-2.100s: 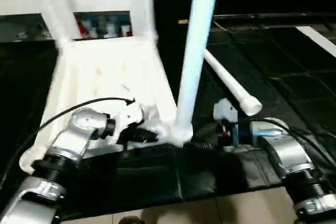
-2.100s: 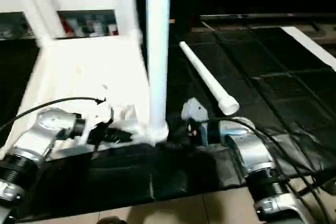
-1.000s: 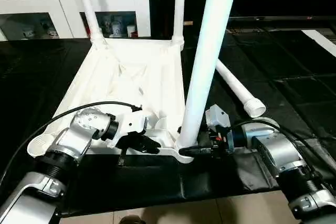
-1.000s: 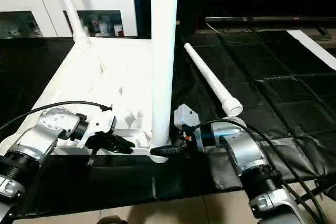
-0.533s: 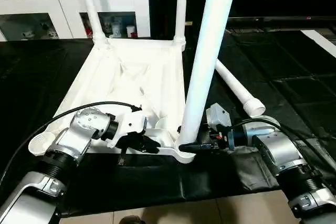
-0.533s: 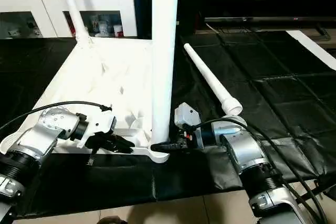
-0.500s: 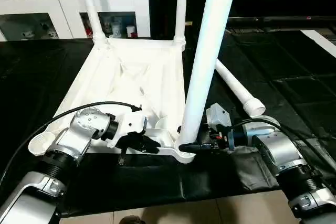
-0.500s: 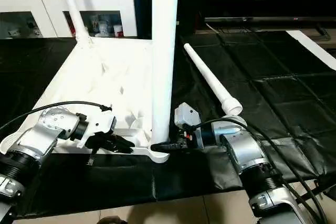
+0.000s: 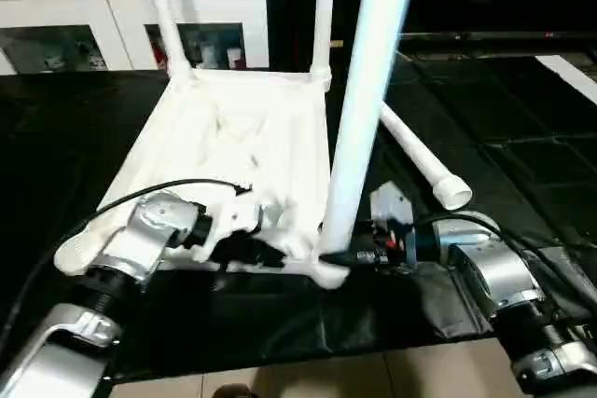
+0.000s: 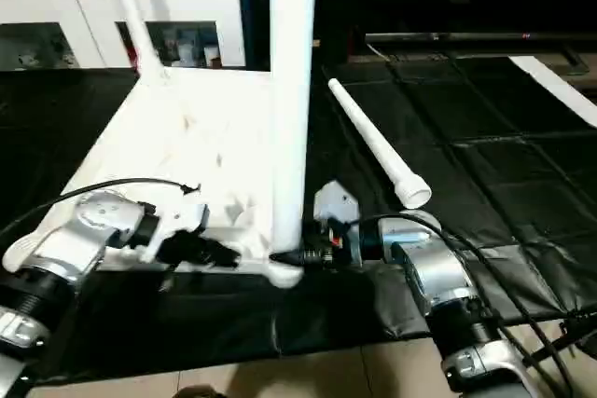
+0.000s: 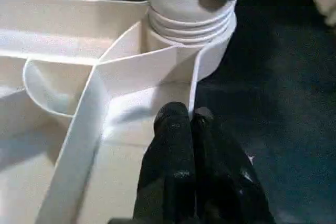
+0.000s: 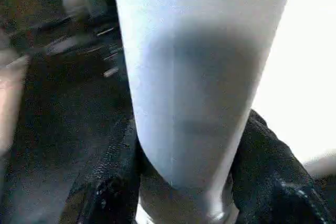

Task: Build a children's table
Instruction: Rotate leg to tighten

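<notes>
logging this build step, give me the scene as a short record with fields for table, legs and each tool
table top: upside down on black mat
legs fitted: three upright, near one, two far
loose leg: lying on mat
left tool: shut on near rim rib
right tool: closed around near leg's base

1. Lying upside down on a black mat: white top (image 9: pixel 233 151), ribbed underside facing up.
2. Standing upright in corner sockets: near leg (image 9: pixel 368 90) at the front right, two far legs (image 9: pixel 160 6) at the back corners.
3. Lying loose on the mat just right of the top: fourth leg (image 10: pixel 373 146), wide end nearest.
</notes>
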Robot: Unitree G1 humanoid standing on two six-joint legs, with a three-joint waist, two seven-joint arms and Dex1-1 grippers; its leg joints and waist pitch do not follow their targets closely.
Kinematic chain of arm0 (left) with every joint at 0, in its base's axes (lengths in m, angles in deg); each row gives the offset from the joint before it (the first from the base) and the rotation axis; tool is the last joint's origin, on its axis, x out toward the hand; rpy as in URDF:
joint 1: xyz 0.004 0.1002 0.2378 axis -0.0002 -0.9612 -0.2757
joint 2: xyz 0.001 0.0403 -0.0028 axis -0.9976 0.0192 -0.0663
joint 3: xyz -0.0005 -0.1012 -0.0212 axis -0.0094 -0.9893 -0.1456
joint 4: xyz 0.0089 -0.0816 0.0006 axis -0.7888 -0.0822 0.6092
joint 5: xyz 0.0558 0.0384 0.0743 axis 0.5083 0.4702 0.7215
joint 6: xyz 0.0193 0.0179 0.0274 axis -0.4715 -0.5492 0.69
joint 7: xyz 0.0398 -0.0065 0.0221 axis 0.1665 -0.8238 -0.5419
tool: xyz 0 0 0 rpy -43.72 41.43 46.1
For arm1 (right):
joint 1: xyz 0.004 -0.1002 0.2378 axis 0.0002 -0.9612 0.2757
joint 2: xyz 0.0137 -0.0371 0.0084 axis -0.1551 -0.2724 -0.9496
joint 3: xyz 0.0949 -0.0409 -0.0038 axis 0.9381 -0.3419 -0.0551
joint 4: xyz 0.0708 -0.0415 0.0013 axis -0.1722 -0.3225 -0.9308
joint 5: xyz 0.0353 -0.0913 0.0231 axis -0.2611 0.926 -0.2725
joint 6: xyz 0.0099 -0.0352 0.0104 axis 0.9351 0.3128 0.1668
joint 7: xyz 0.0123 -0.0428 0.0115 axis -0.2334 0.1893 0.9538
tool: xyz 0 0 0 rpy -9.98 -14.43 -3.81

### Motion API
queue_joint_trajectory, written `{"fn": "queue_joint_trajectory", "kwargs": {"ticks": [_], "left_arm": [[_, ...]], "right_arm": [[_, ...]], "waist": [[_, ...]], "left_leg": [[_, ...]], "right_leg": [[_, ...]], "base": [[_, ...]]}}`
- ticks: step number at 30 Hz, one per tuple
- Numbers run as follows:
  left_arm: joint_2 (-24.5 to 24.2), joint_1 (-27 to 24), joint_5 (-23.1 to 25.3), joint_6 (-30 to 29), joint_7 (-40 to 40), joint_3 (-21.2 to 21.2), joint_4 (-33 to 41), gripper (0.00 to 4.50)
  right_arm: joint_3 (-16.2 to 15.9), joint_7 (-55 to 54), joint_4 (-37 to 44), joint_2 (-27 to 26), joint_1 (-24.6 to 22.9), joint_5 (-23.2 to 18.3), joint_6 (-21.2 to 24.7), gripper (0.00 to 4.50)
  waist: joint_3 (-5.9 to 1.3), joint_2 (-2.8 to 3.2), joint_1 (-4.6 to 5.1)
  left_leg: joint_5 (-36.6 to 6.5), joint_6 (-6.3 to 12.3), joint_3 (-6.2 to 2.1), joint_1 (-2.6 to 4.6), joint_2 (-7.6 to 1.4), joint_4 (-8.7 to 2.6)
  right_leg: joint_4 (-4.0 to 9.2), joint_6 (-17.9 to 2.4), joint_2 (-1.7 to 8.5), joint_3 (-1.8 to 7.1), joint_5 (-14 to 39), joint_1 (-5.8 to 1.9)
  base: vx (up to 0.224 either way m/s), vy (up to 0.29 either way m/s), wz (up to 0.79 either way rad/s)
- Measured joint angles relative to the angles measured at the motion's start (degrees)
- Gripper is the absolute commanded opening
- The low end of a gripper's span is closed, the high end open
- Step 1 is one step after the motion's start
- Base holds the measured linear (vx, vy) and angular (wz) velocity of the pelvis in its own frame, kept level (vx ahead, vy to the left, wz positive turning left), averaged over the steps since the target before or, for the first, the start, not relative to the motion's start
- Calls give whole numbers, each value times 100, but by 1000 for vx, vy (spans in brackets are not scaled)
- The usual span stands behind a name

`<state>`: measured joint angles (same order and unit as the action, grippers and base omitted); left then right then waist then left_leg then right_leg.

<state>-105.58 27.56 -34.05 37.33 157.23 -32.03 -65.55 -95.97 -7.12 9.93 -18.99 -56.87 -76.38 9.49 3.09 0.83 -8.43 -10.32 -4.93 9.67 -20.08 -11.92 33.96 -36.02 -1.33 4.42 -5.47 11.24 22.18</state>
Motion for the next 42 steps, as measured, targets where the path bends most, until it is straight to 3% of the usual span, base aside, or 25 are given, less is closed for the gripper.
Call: {"fn": "queue_joint_trajectory", "kwargs": {"ticks": [5,9,11,14,18,20,29,36,38,41,42], "left_arm": [[481,-451,91,-998,-1214,-351,863,0],[1114,-673,305,-1819,-2414,-616,1471,0],[1383,-673,357,-1980,-2863,-670,1537,0],[1517,-667,378,-2007,-3101,-641,1556,0],[1485,-649,419,-2020,-3141,-622,1568,0],[1463,-649,462,-2100,-3146,-611,1628,0],[1260,-468,557,-2016,-3180,-412,1482,0],[1227,-297,619,-1832,-3260,-386,1275,0],[1233,-287,514,-1848,-3200,-399,1279,53],[1218,-285,245,-1836,-3009,-521,1514,56],[1217,-281,173,-1820,-2973,-567,1589,81]], "right_arm": [[465,-1401,-165,-609,44,85,194,198],[783,-2626,-691,-1185,517,305,215,198],[832,-3087,-957,-1319,791,441,214,198],[873,-3407,-1102,-1416,943,464,225,198],[885,-3445,-1137,-1448,972,490,228,198],[929,-3445,-1177,-1493,989,516,227,254],[980,-3377,-1319,-1522,934,445,99,333],[812,-2606,-530,-1033,124,382,15,385],[793,-2483,-238,-941,-92,329,25,413],[869,-2325,261,-733,-348,136,132,425],[888,-2282,379,-704,-397,94,165,443]], "waist": [[3,-13,317],[-1,-32,563],[-3,-45,630],[-4,-57,628],[-6,-62,512],[-8,-70,512],[0,-55,503],[22,-18,456],[26,-10,437],[26,-11,359],[25,-12,344]], "left_leg": [[0,-2,-6,-1,1,-8],[-8,-15,-10,-11,1,-21],[-10,-18,-8,-35,1,-28],[-14,-23,-9,-40,-3,-48],[-15,-22,-4,-41,-2,-58],[-16,-21,-2,-40,-1,-53],[-15,-26,-3,-21,0,-49],[-15,-24,-7,-48,0,-43],[-16,-23,-7,-65,0,-44],[-22,-12,-6,-94,0,-44],[-24,-9,-5,-95,0,-42]], "right_leg": [[12,1,0,-7,0,6],[12,-13,-4,-10,-13,50],[12,-22,-8,-10,-20,80],[16,-50,-18,-10,-20,89],[28,-52,-16,-11,-15,88],[30,-53,-14,-8,-19,86],[29,-46,-14,-6,-32,85],[43,-60,-16,-9,-45,99],[49,-59,-16,-9,-45,108],[65,-59,-15,-12,-46,114],[67,-59,-15,-12,-46,114]], "base": [[0,0,0],[0,0,0],[0,0,0],[0,0,0],[0,0,0],[0,0,0],[0,0,0],[0,0,0],[0,0,0],[0,0,0],[0,0,0]]}}
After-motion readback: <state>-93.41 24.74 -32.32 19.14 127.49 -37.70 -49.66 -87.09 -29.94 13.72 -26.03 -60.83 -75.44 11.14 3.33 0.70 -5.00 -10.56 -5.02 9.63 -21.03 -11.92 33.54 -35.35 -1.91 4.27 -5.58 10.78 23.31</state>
